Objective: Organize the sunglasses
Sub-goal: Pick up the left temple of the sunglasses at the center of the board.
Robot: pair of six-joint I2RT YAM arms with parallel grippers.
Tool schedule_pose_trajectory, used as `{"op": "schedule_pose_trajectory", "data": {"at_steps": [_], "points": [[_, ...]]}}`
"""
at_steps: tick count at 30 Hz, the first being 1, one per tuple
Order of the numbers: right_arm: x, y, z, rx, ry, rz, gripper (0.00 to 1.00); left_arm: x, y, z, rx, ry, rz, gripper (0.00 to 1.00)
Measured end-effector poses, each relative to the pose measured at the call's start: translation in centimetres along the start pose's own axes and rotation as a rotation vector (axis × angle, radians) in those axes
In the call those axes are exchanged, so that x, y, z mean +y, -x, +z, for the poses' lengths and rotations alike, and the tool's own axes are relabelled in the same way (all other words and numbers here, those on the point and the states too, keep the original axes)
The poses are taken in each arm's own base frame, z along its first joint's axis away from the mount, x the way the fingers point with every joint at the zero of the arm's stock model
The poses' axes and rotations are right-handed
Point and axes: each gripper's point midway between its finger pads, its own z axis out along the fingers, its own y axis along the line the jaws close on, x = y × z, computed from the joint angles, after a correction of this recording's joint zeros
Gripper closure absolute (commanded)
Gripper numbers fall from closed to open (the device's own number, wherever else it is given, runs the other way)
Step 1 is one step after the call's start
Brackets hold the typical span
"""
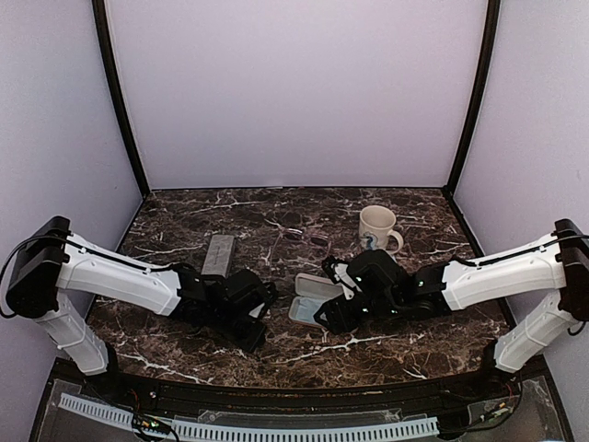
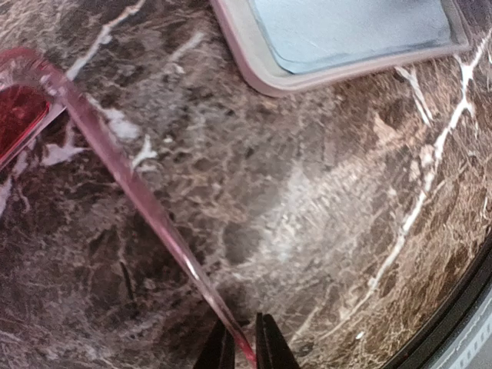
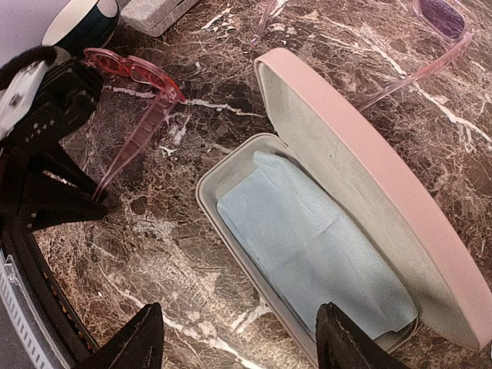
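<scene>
The red-pink sunglasses point(image 3: 131, 69) lie left of the open pink case point(image 3: 369, 192); one lens point(image 2: 15, 115) shows in the left wrist view. My left gripper point(image 2: 242, 350) is slightly open around the tip of one temple point(image 2: 154, 215); it also shows in the right wrist view point(image 3: 96, 198) and from above point(image 1: 260, 318). The second pair point(image 1: 304, 235), with a thin frame and dark purplish lenses point(image 3: 442, 19), lies behind the case. My right gripper point(image 3: 242, 338) is open and empty over the case's near edge, also seen from above point(image 1: 331, 311).
A light blue cloth point(image 3: 307, 238) lies in the base of the open case point(image 1: 313, 296). A shut grey case point(image 1: 219, 253) lies at back left. A cream mug point(image 1: 377, 227) stands at back right. The table's front edge point(image 2: 453, 323) is close to the left gripper.
</scene>
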Motion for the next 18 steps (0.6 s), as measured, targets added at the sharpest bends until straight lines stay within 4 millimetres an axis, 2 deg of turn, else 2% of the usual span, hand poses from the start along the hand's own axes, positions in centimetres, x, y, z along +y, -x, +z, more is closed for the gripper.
{"op": "schedule_pose_trajectory", "data": {"at_steps": [3,6,13,18], "points": [[0.0,0.0,0.0,0.001,0.000,0.000,0.32,-1.3,-0.7,-0.1,0.013,-0.021,0.019,0.88],[-0.1,-0.2,0.2,0.006,-0.002,-0.002,0.32,-2.5,-1.7,-0.1,0.033,-0.045,0.038,0.83],[0.4,-0.5,1.0,0.019,0.026,0.001,0.33,-4.4,-3.1,-0.5,0.069,-0.101,0.054,0.56],[1.8,-0.1,1.5,0.000,0.089,0.043,0.34,-5.0,-2.1,-2.7,0.011,-0.147,0.045,0.41]]}}
